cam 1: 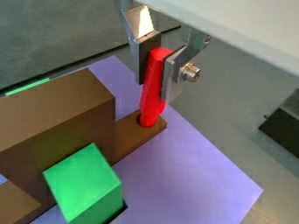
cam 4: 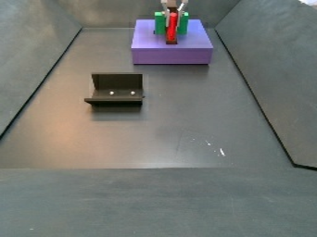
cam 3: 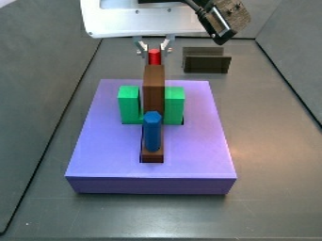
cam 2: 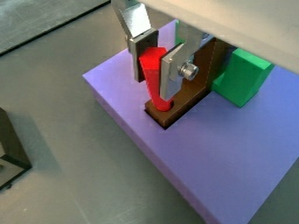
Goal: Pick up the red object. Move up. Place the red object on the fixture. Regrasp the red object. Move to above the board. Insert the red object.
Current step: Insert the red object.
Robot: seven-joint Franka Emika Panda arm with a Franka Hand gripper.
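The large flat periwinkle-purple rectangular board [cam 3: 151,141] carries the tall brown bar [cam 3: 152,99]. At the bar's twelve-o'clock end in a side view, the silver two-finger gripper [cam 1: 160,63] clasps the short bright red peg [cam 1: 153,86] upright, tip entering the socket. Best to lower straight, keeping it vertical.

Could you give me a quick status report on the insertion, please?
End effector shut on red peg, over the purple board. Peg upright, lower end at the brown bar's slot. Nothing blocking; fixture sits apart on the floor.

Soft-shadowed light; blurry camera frames.
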